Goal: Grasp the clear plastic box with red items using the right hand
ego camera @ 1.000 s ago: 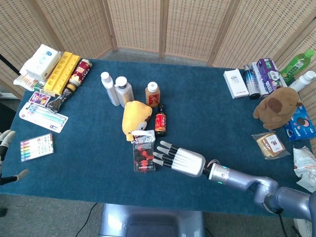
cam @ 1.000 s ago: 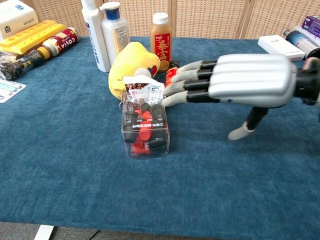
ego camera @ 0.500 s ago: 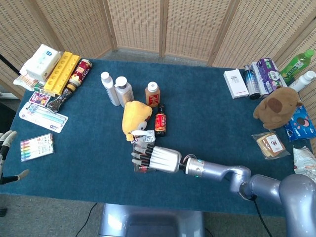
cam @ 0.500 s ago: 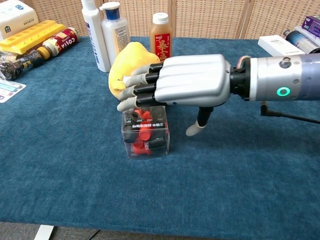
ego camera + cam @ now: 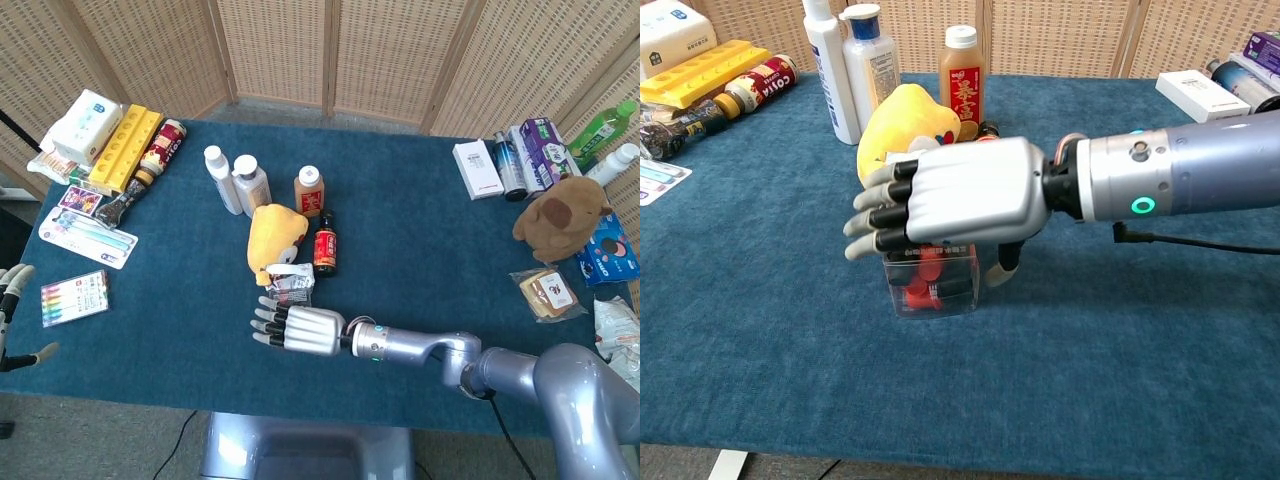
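The clear plastic box (image 5: 932, 287) with red and black items stands on the blue table, just in front of a yellow plush toy (image 5: 906, 124). My right hand (image 5: 950, 205) hovers flat over the box's top. Its fingers (image 5: 872, 217) reach out past the box's left edge, and the thumb hangs down beside the box's right wall. Nothing is gripped. In the head view the right hand (image 5: 298, 330) covers most of the box; only its back edge shows. My left hand (image 5: 12, 300) sits at the table's far left edge, fingers apart and holding nothing.
Behind the plush stand two white bottles (image 5: 848, 65), an orange-labelled bottle (image 5: 962, 80) and a small dark bottle (image 5: 324, 244). A marker pack (image 5: 74, 297) lies front left. Boxes, bottles and a brown plush (image 5: 561, 217) crowd the right side.
My right hand has slid leftward from beside the box until it lies over the box's top, the thumb coming down along the right wall. The left hand has stayed put.
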